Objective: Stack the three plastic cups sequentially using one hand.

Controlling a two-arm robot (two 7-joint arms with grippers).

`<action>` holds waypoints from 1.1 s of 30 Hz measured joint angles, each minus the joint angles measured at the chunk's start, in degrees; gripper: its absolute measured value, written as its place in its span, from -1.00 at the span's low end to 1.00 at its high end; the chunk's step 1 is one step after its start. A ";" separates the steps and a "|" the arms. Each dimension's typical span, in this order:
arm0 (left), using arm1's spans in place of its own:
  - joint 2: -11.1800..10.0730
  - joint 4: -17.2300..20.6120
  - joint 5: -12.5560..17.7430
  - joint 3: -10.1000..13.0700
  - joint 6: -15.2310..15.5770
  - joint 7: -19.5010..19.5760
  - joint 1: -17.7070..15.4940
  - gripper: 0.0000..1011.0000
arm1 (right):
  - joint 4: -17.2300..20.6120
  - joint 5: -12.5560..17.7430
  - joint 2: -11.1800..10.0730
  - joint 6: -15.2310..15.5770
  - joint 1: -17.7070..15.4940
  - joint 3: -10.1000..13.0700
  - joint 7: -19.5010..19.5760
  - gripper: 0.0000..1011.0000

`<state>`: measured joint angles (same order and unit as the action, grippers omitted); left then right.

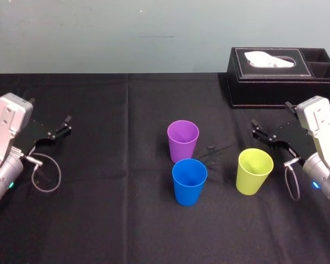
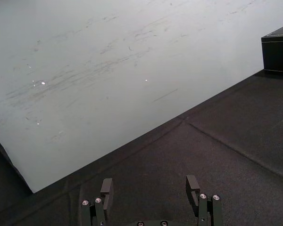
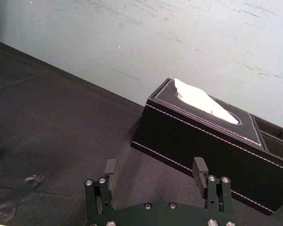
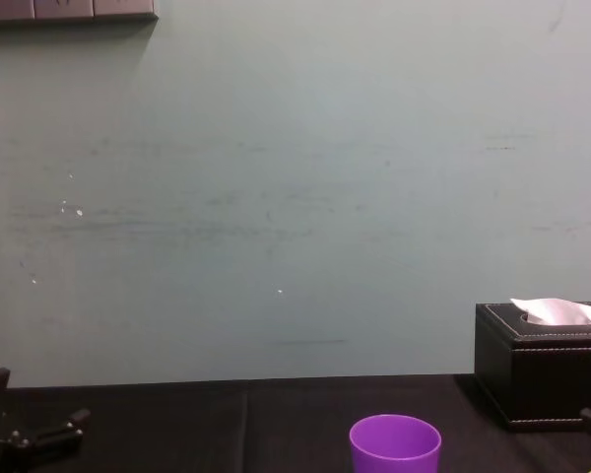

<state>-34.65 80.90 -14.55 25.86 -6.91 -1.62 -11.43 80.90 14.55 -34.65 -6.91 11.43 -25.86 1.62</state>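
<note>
Black table (image 1: 99,220) | 3 cups (image 1: 183,140) (image 1: 189,181) (image 1: 254,171) | 2 grippers (image 1: 66,125) (image 1: 256,127) | 1 tissue box (image 1: 275,82)

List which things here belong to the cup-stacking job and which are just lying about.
Job: purple plastic cup, blue plastic cup, yellow-green plastic cup, all upright and unstacked; black two-finger right gripper, open, near the yellow-green one.
Lying about: black tissue box, back right; left gripper, open, parked far left.

I see smooth plastic on the purple cup (image 1: 182,137), blue cup (image 1: 189,181) and yellow-green cup (image 1: 254,171). The tablecloth (image 1: 99,220) looks matt; the tissue box (image 1: 275,88) is stitched leatherette.
</note>
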 joint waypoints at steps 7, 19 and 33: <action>0.00 0.00 0.00 0.00 0.00 0.00 0.00 1.00 | 0.00 0.00 0.00 0.00 0.00 0.00 0.00 0.98; 0.00 0.00 0.00 0.00 0.00 0.00 0.00 1.00 | 0.00 0.00 0.00 0.00 0.00 0.00 0.00 0.98; 0.00 0.00 0.00 0.00 0.00 0.00 0.00 1.00 | 3.04 1.87 -0.80 -1.97 -3.05 4.12 -1.10 0.98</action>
<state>-34.65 80.90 -14.55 25.86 -6.91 -1.62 -11.43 83.94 16.42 -35.45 -8.88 8.38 -21.74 0.52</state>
